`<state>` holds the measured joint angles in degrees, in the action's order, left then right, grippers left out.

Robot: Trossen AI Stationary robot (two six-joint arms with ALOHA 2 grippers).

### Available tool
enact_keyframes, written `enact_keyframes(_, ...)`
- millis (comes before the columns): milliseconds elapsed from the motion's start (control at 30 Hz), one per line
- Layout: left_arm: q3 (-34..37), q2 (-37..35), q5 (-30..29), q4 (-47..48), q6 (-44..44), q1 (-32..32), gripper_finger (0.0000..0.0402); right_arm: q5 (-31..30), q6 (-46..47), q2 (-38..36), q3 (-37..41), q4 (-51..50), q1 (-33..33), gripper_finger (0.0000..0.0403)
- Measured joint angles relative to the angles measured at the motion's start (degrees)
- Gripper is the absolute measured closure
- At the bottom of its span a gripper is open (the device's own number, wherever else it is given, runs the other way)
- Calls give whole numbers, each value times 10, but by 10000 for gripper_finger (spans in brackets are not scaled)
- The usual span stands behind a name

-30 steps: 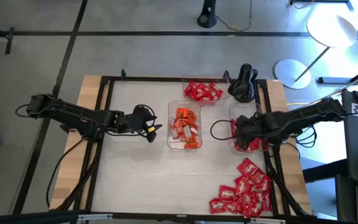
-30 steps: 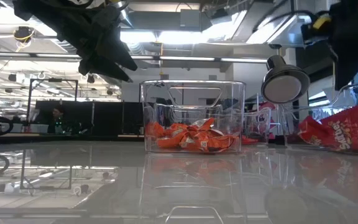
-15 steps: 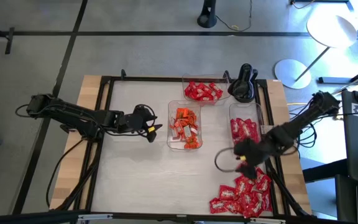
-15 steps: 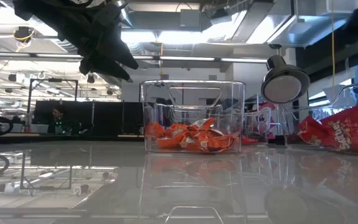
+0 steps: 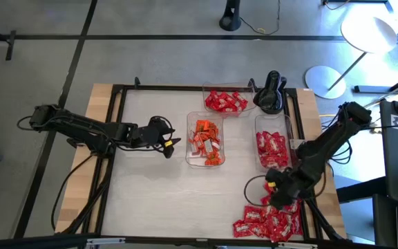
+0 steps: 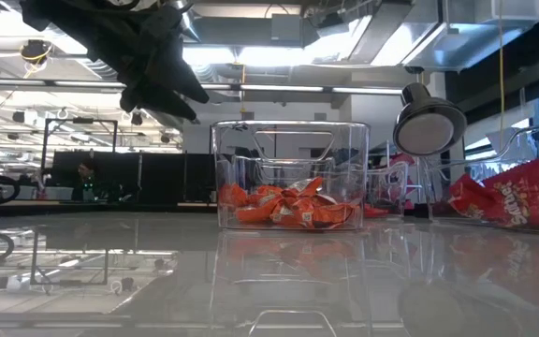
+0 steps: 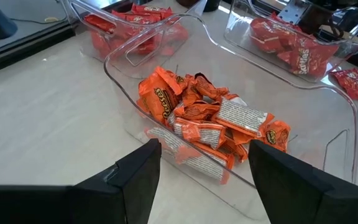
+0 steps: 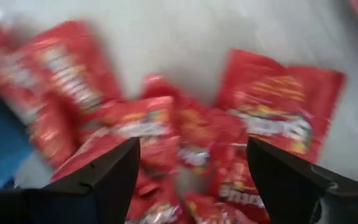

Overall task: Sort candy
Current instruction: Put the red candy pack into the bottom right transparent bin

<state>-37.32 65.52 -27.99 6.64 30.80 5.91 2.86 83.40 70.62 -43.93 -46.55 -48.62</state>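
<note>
Candy [image 5: 271,220] lies in a loose red pile on the counter [image 5: 164,200] at its near right corner; further lots sit in three clear trays: orange pieces in the middle tray [image 5: 205,140], red ones in the far tray [image 5: 225,101] and the right-hand tray [image 5: 273,149]. Right pincer [image 5: 273,191] hangs directly over the loose pile, fingers spread, nothing between them. Left pincer [image 5: 169,144] hovers just left of the middle tray, fingers spread and empty, pointing at the orange pieces.
</note>
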Motion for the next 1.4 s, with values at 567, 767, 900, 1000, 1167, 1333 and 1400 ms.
enact_keyframes(567, 0, 0, 0, 2, -6, 0, 169, -42, 183, 4, 42, -40, -1, 112)
enact_keyframes(767, 0, 0, 0, 2, 1, 0, 169, 31, 237, 5, 15, -21, -2, 112)
enact_keyframes(900, 0, 0, 0, 2, 2, 0, 169, -29, 249, 25, 15, -17, -2, 112)
enact_keyframes(1000, 0, 0, 0, 2, 3, 1, 169, -47, 244, 58, 15, -14, -1, 112)
enact_keyframes(1167, 0, 0, 0, 1, 0, 1, 169, -54, 226, 110, 15, -6, -2, 112)
enact_keyframes(1333, 0, 0, 0, -1, -7, 1, 169, -62, 213, 146, 14, -10, -2, 112)
enact_keyframes(1400, 0, 0, 0, -1, -8, 1, 169, -59, 200, 158, 14, -11, -2, 112)
